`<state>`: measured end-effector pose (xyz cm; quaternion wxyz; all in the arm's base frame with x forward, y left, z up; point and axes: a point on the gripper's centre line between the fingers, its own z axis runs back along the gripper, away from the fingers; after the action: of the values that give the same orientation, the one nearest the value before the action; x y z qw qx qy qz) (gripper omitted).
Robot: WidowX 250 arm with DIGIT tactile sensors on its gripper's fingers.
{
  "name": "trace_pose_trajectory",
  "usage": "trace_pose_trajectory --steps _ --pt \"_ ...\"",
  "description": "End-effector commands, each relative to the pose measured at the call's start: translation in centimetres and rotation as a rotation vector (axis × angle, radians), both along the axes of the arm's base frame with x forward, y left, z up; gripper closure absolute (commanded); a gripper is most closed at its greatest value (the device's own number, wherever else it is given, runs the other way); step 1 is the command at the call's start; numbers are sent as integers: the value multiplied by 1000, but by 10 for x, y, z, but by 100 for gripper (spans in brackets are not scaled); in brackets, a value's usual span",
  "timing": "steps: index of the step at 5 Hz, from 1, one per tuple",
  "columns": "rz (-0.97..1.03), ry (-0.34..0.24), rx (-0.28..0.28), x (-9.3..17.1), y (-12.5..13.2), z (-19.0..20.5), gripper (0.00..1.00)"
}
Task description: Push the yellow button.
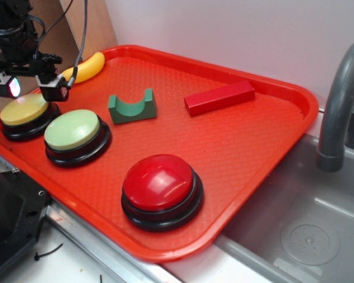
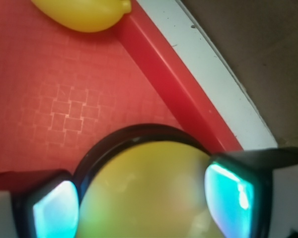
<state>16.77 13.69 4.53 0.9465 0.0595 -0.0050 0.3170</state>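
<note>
— What is closest?
— A round red plastic button [image 1: 159, 184] on the red plastic tray [image 1: 248, 141]. Next sits the pale green button [image 1: 72, 131].
— Where is the round mustard-yellow button [image 1: 23, 109]?
— Far left corner. The black gripper [image 1: 30, 85] hangs over it, fingers spread, maybe touching.
— Behind?
— A yellow toy banana [image 1: 85, 67].

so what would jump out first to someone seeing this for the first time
Probably the bright red plastic tray filling the scene, with the big glossy red dome button near its front edge. Then the black robot gripper at far left, open, poised right over the mustard-yellow round button.
</note>
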Motion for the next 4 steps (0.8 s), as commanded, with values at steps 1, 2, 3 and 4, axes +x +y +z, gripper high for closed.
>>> trace_pose_trajectory --steps 1,2,3,4 --pt "3 -8 25 -4 -2 34 0" --pt "14 -26 41 -3 3 50 0" --pt "25 -24 40 -5 4 60 0" --pt "35 -32 48 -5 5 69 0"
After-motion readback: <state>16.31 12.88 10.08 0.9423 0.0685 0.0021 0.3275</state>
